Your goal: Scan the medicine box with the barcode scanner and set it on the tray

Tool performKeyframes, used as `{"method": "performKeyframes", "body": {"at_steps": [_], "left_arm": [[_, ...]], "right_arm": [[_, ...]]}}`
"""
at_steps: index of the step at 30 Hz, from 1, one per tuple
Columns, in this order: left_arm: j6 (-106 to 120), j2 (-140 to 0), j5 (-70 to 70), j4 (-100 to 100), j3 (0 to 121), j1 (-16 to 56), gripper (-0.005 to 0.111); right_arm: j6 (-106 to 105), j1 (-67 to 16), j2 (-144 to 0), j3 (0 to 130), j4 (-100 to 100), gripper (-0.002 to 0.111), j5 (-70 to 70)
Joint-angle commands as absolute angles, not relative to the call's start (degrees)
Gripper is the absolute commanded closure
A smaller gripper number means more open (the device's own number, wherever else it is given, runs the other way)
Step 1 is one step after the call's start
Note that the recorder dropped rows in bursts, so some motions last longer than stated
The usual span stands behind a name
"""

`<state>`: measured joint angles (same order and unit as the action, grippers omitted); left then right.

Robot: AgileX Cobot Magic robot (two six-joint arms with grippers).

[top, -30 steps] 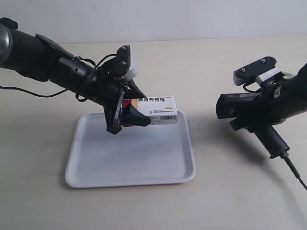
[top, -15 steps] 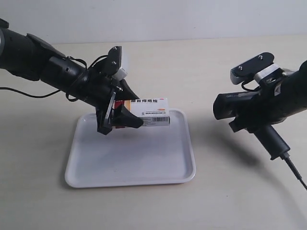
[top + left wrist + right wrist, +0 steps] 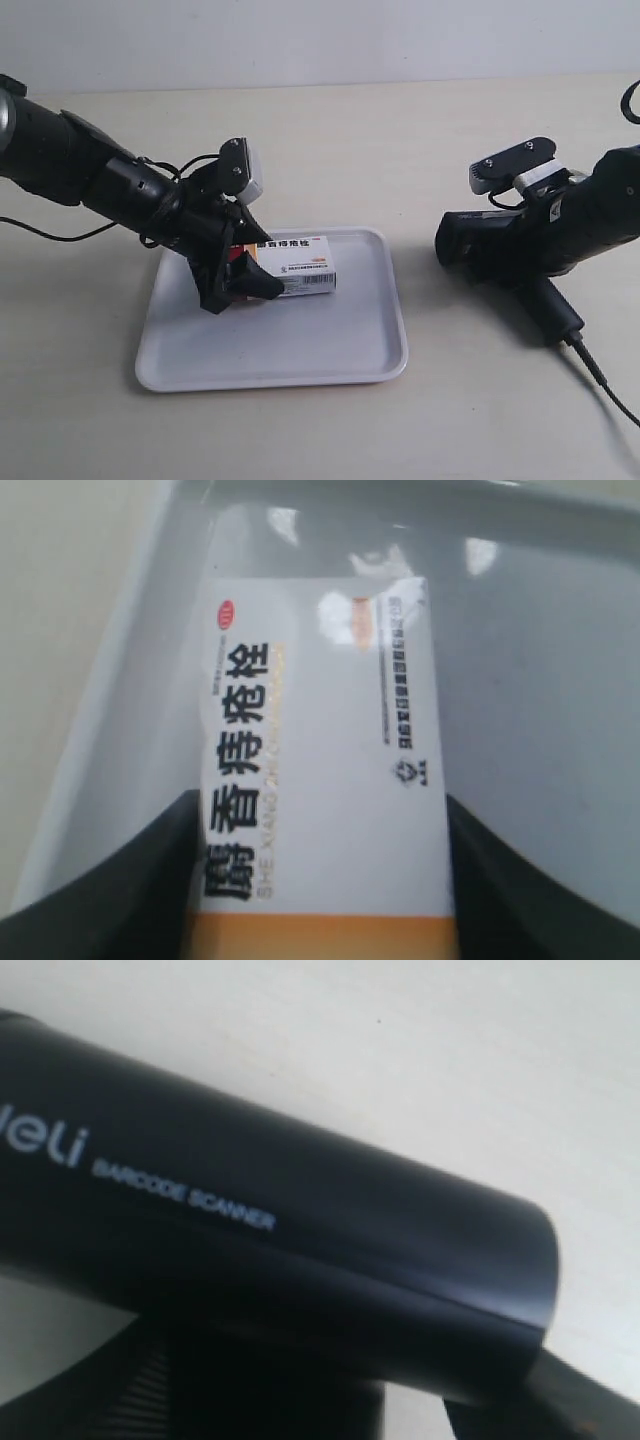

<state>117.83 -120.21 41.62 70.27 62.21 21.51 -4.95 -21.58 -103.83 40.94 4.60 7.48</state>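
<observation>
The left claw [image 3: 240,283] is clamped on the red-and-orange end of the small white cardboard medicine box [image 3: 297,265], its dark fingers [image 3: 110,880] pressed against both sides. The box sits low over the large flat white plastic tray [image 3: 330,345] — whether it touches the tray floor, I cannot tell. If the claw lets go while the box is tilted or above the floor, the box could tip onto another face or slide toward the rim. A finger dragging on release could shift it too.

The right claw [image 3: 545,215] holds the matte black pistol-shaped barcode scanner [image 3: 500,250] on the pale surface [image 3: 450,420], well apart from the tray; a loose hold could let its cable pull it askew.

The box reads "SHE XIANG" beneath large Chinese characters; the scanner reads "deli BARCODE SCANNER".
</observation>
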Motion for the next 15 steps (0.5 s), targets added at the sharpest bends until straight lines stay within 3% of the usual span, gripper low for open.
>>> {"method": "performKeyframes", "body": {"at_steps": [1,2,3,5,7,9,15], "left_arm": [[118.2,-123.2,39.5,70.6,62.0,21.8,0.055],[118.2,-123.4,39.5,70.6,62.0,21.8,0.044],[116.1,-123.4,39.9,68.2,62.0,21.8,0.023],[113.8,-122.5,40.8,66.6,62.0,21.8,0.002],[111.7,-120.6,41.3,65.2,62.0,21.8,0.002],[106.6,-117.1,41.6,63.0,62.0,21.6,0.002],[85.3,-101.2,42.5,49.6,62.0,21.1,0.002]], "right_arm": [[-4.5,-21.6,-103.9,41.0,4.4,0.069,6.7],[-4.5,-21.6,-103.9,41.0,4.4,0.065,6.7],[-4.5,-21.6,-103.9,41.0,4.4,0.057,6.5],[-4.4,-21.6,-103.9,41.0,2.5,0.042,5.8],[-4.4,-21.6,-102.5,41.0,0.7,0.025,5.9],[-4.4,-21.6,-98.8,41.0,0.4,0.017,7.7],[-4.4,-21.6,-77.3,41.0,-2.7,0.024,10.7]]}}
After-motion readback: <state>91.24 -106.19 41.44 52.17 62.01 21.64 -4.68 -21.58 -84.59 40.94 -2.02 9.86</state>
